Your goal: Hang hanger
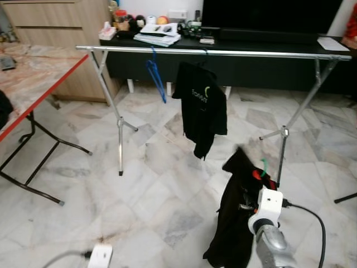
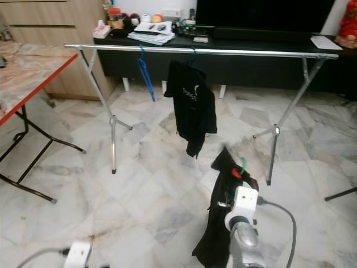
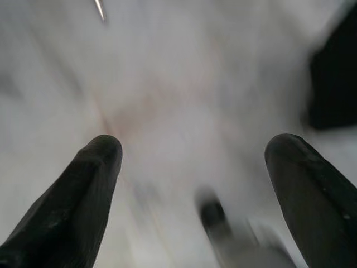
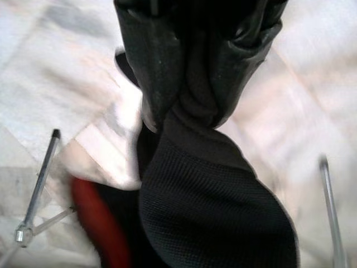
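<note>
1. Two grippers are at work here. The right gripper [image 4: 184,106] is pinched on black cloth [image 4: 217,212], and its fingers [image 4: 150,67] press together around a bunched fold of it.
2. This cloth is a dark shirt [image 1: 237,223] on a hanger [image 1: 263,167]; a green hook and a red part show at its top, just above the white wrist block.
3. It hangs from the right gripper low over the floor [image 1: 150,190], in front of the right leg of the rail [image 1: 223,52] and not touching the rail.
4. The rail is a long metal bar on crossed legs and runs across the room.
5. A blue hanger [image 1: 156,78] hangs bare on it, near its left end.
6. Just right of the blue hanger, a black T-shirt [image 1: 201,106] with a pale print hangs from the rail.
7. The left gripper [image 3: 195,151] is low, over the marble floor, with its two fingers spread wide and nothing between them. Its view is blurred.
8. A table [image 1: 39,72] with a red edge stands at the left side of the room.
9. Behind the rail, a dark bench [image 1: 268,42] carries papers and small things.
</note>
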Available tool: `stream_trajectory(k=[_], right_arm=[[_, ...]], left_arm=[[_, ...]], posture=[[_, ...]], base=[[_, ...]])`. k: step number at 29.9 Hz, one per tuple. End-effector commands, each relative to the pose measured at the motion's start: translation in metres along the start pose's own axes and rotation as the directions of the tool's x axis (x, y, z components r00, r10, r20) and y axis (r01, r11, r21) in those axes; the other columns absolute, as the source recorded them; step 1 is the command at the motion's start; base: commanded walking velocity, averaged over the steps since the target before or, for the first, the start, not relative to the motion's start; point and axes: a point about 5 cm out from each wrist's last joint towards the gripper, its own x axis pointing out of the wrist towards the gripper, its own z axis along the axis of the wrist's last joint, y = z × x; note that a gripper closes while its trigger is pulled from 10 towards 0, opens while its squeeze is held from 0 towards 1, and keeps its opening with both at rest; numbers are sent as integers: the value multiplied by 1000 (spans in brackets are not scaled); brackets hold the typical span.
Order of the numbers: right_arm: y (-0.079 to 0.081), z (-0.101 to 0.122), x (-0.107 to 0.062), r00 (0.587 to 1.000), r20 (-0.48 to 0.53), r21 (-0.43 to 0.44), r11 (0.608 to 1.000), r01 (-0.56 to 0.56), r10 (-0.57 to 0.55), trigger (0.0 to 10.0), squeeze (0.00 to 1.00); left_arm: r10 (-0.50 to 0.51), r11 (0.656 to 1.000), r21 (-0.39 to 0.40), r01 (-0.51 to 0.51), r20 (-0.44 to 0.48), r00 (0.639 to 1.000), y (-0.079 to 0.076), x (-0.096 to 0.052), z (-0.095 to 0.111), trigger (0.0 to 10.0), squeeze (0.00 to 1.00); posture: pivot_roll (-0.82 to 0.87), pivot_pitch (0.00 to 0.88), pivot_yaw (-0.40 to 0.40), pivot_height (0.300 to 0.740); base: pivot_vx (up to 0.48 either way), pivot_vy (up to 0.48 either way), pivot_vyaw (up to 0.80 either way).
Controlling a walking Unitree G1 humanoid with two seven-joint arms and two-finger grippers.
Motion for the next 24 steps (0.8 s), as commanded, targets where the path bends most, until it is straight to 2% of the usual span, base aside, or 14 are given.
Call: stream_trajectory(k=[1, 7, 10, 12, 13, 16, 17, 19, 20, 22, 24], right_arm=[[8, -4, 0, 999, -33, -36, 999, -31, 30, 10000, 0], [9, -6, 0, 998, -42, -45, 998, -44, 42, 10000, 0], [10, -5, 1, 993, -67, -130, 986, -108, 100, 10000, 0], [10, 0, 1, 979, -81, -246, 948, -200, 185, 10000, 0], [10, 0, 1, 979, -81, -246, 948, -200, 185, 10000, 0], [11, 6, 1, 956, -87, -318, 902, -292, 279, 10000, 0], [14, 8, -1, 929, -102, -360, 858, -367, 355, 10000, 0], [16, 10, -3, 901, -112, -396, 813, -427, 419, 10000, 0], [17, 11, -4, 875, -126, -423, 773, -473, 467, 10000, 0], [16, 12, -6, 846, -156, -447, 728, -520, 510, 10000, 0], [14, 14, -9, 795, -206, -495, 640, -587, 570, 10000, 0]], left_arm=[[-14, 1000, 9, 14, 27, 1000, -3, 1, 4, 10000, 0], [-18, 1000, 3, 18, 54, 998, -6, 3, 9, 10000, 0], [-61, 998, 25, 59, 88, 994, -6, 3, 16, 10000, 0], [-132, 988, 96, 121, 115, 985, -5, 5, 28, 10000, 0], [-132, 988, 96, 121, 115, 985, -5, 5, 28, 10000, 0], [-205, 965, 191, 180, 119, 972, -3, 5, 38, 10000, 0], [-244, 947, 240, 211, 117, 963, -2, 5, 43, 10000, 0], [-275, 932, 277, 236, 110, 955, -3, 5, 46, 10000, 0], [-312, 910, 318, 268, 95, 945, -4, 5, 48, 10000, 0], [-354, 879, 367, 305, 72, 932, -6, 4, 49, 10000, 0], [-408, 822, 442, 358, 20, 913, -9, 3, 49, 10000, 0]], posture=[[-33, 94, 10, 740], [-34, 94, 7, 740], [-34, 96, 5, 740], [-32, 101, -1, 740], [-32, 101, -1, 740], [-32, 106, -8, 740], [-29, 107, -11, 740], [-25, 108, -13, 740], [-24, 109, -14, 740], [-20, 112, -20, 740], [-16, 114, -27, 740]], base=[[0, 0, 0], [0, 0, 0], [0, 0, 0], [0, 0, 0], [0, 0, 0], [0, 0, 0], [0, 0, 0], [0, 0, 0], [0, 0, 0], [0, 0, 0], [0, 0, 0]])
